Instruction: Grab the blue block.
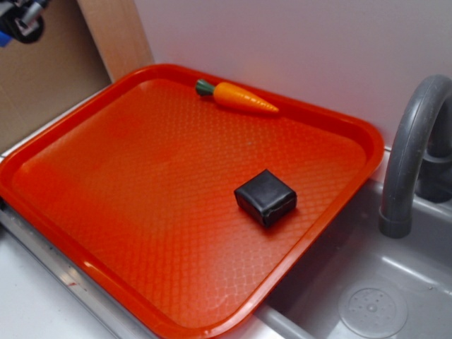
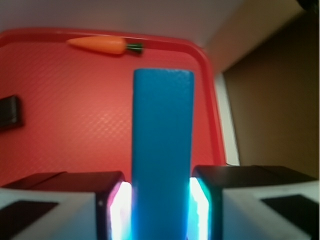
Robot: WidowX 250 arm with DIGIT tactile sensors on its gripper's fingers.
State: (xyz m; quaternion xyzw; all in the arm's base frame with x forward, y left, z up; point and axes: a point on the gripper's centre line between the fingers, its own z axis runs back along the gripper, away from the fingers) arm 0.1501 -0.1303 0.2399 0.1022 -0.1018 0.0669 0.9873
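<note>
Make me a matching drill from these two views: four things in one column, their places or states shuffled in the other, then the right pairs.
Things:
1. blue block
2. carrot
3. black cube
4. faucet

Places or states:
A. lying by the far rim of the red tray
B. standing over the grey sink, off the tray
C. held between the jaws of the gripper
D. resting on the tray floor, near its right edge

Pairs: 1-C, 2-A, 3-D, 4-B

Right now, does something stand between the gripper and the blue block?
No. The blue block already sits between the fingers of the gripper, touching both. The carrot and black cube lie apart on the red tray.
</note>
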